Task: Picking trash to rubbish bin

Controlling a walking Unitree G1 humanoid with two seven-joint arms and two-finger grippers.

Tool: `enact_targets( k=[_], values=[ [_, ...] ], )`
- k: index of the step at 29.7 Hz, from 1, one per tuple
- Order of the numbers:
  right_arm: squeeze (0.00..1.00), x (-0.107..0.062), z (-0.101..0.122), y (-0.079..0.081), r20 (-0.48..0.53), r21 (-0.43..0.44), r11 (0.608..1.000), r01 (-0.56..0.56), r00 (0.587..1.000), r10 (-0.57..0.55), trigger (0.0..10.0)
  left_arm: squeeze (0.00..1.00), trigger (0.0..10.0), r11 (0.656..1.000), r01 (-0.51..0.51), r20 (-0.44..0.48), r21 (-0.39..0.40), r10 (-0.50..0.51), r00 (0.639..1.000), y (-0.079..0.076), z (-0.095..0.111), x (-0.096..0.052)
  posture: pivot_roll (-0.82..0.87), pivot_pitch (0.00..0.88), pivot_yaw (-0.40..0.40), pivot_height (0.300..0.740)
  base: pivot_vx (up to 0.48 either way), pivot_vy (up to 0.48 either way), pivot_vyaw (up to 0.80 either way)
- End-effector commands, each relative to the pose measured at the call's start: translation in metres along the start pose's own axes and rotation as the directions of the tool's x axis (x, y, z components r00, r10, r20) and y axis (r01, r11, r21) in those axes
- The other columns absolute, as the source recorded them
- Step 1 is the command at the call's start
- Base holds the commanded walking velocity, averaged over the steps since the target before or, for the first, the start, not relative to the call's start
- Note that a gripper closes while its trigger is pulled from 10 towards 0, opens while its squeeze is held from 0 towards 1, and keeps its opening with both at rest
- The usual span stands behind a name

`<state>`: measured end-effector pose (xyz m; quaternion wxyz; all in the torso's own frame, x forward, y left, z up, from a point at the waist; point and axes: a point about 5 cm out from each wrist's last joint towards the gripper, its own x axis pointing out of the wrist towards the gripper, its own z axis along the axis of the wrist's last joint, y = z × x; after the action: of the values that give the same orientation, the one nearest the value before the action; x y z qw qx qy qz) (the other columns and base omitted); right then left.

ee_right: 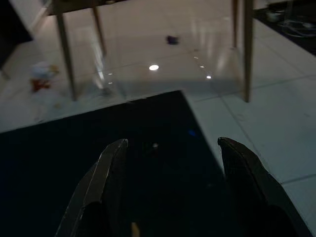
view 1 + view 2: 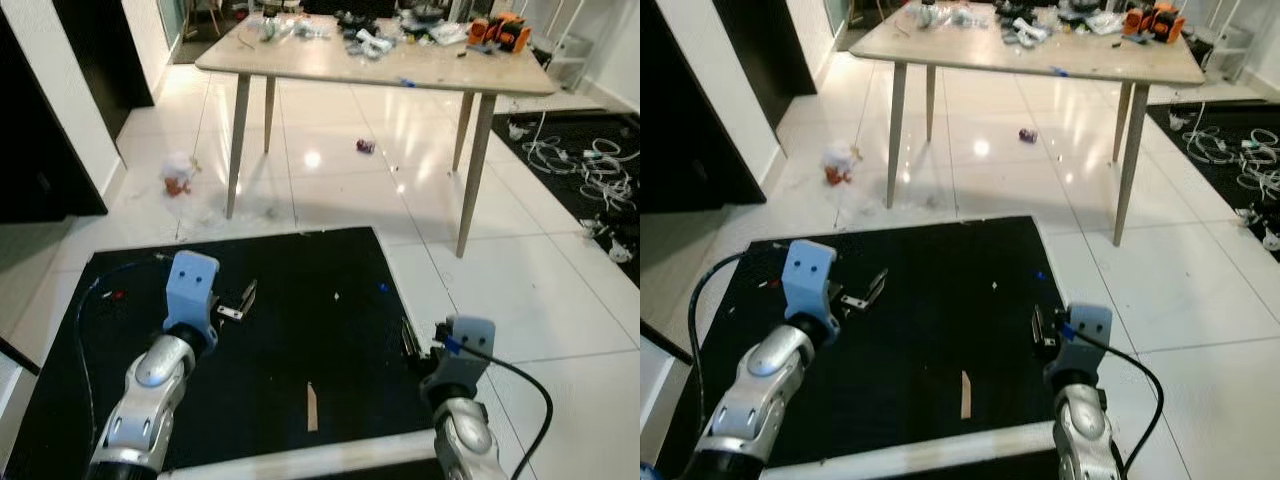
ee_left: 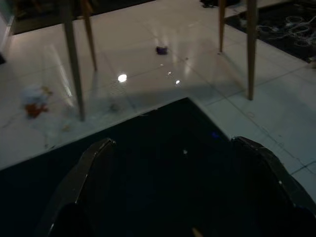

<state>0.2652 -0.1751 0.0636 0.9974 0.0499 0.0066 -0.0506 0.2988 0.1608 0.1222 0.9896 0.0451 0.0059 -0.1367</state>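
Both arms reach forward over a black mat (image 2: 300,330) on the white tiled floor (image 2: 520,290). The left gripper (image 3: 173,163) and the right gripper (image 1: 170,158) each hold their fingers spread, pinching nothing. A crumpled white-and-orange wrapper (image 2: 178,176) lies on the tiles beside a wooden leg of the cluttered surface (image 2: 380,60), and a small purple scrap (image 2: 365,146) sits under it. The head views add a wooden stick (image 2: 311,407) on the mat and white cables (image 2: 580,160) at the right.
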Motion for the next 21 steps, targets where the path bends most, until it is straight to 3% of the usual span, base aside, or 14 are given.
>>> enact_targets(
  k=[1, 21],
  values=[
    [0.00, -0.0008, -0.0001, 0.0016, -0.008, -0.007, 1.000, -0.007, 1.000, 0.007, 10.0, 0.00, 10.0, 1.000, 0.012, 0.006, -0.015, -0.012, 1.000, -0.0018, -0.0001, -0.0018, -0.01, 0.131, 0.055, 0.740, 0.469, 0.000, 0.00],
    [0.00, -0.0022, 0.0026, 0.0017, 0.002, -0.027, 0.999, -0.021, 1.000, 0.021, 10.0, 0.00, 10.0, 1.000, 0.022, 0.012, -0.021, -0.021, 1.000, -0.0042, 0.0021, -0.0017, -0.02, 0.143, 0.050, 0.740, 0.470, 0.000, 0.00]
  ],
)
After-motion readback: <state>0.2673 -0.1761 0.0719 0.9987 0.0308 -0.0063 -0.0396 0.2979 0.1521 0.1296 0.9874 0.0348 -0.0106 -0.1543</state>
